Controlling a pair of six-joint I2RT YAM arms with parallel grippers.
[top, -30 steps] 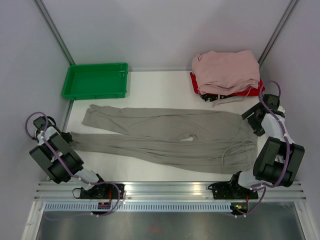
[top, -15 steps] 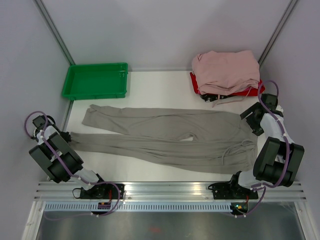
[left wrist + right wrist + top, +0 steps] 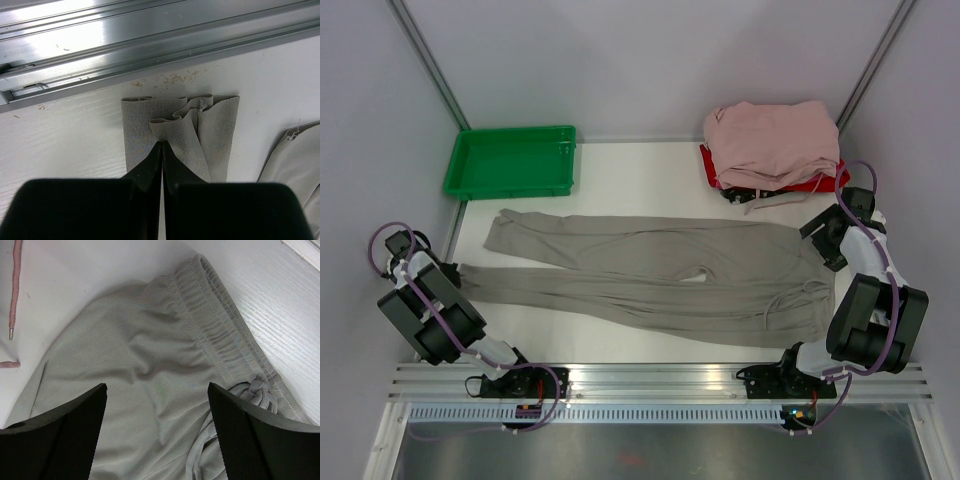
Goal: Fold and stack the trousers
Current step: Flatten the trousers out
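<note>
- So, I am looking at a table [image 3: 640, 185] where the job is already partly done.
- The trousers [image 3: 660, 275] are lying flat and full length across the middle of it. Both legs are running to my left and the waist is pointing to my right. No fold is showing in them, though a stack of folded clothes is already standing at the far right, so I am judging that every fold, and the stacking, of this pair is left to do.
- The pink pile [image 3: 770, 140] is sitting at the far right and the green tray [image 3: 510, 160] at the far left, both apart from the trousers.
- My right gripper [image 3: 156, 390] is hanging wide open over the waist end and holding nothing, with the fabric lying slack beneath its fingers.
- My left gripper [image 3: 162, 150] is sitting pressed shut at the end of the near leg, apparently pinching a ruck of cloth.
- The waistband [image 3: 220, 327] is lying flat and unlifted.
- The cuff [image 3: 180, 120] is bunching at my left fingertips, near the metal rail [image 3: 150, 40].
- The drawstring [image 3: 255, 390] is lying knotted and loose by the waistband.
</note>
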